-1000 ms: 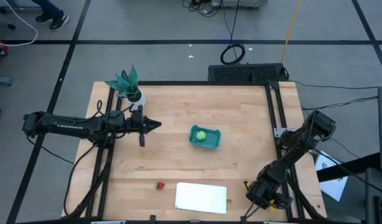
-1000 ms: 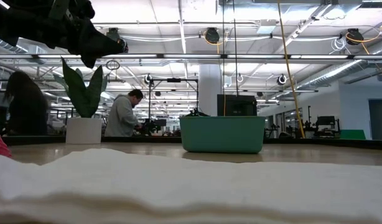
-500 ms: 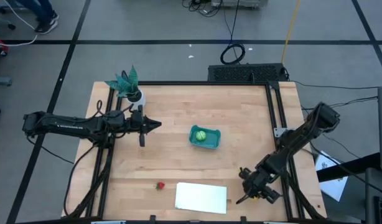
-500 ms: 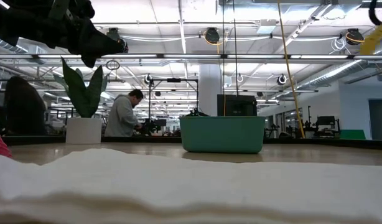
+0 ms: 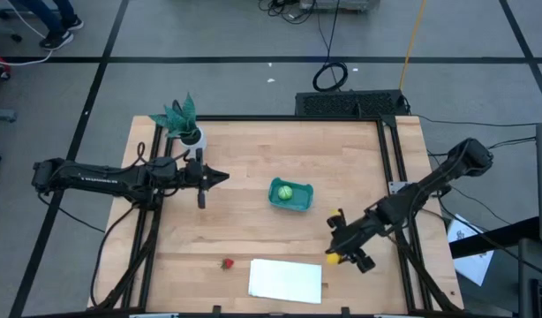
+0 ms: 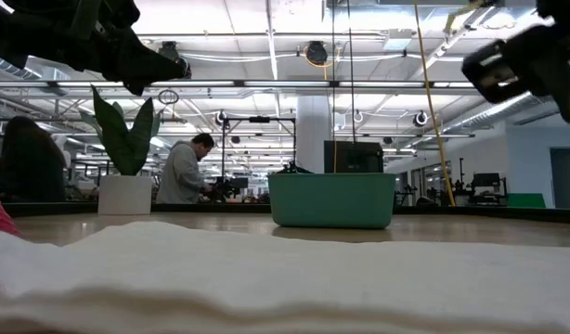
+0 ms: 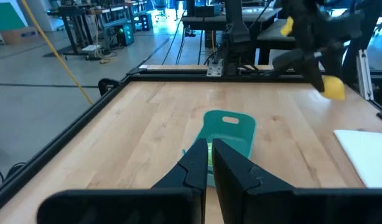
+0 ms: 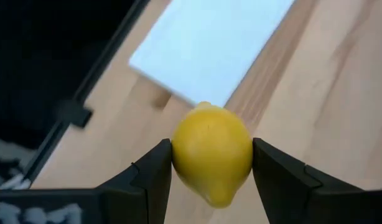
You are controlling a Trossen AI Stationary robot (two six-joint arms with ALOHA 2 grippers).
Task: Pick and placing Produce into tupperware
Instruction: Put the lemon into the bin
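The teal tupperware [image 5: 291,195] stands mid-table with the light-green fruit [image 5: 285,192] inside it. In the low view the tupperware [image 6: 331,199] is seen from the side. The tiny red strawberry [image 5: 226,263] lies on the wood near the front edge. My right gripper [image 5: 334,254] hovers right of the white sheet, shut on the yellow lemon [image 8: 211,152]. My left gripper [image 5: 222,177] is shut and empty, held above the table left of the tupperware [image 7: 228,132]. My right gripper pinches the lemon's middle [image 8: 178,155] between its two fingers [image 8: 275,171], one on each side. The fingers slant down toward the table's near left. The lemon is lifted clear of the table, its pointed end [image 8: 219,200] toward the wrist camera.
A flat white sheet [image 5: 286,280] lies at the near edge, just left of my right gripper. The teal plant in a white pot [image 5: 183,122] stands at the far left corner. Black frame rails run along both table sides. People work in the room beyond the table.
My right arm has swung from the table's near right corner toward the left and slightly toward the far edge, carrying the lemon. It now shows at the upper right of the low view. The left arm, the tupperware and the strawberry have stayed put.
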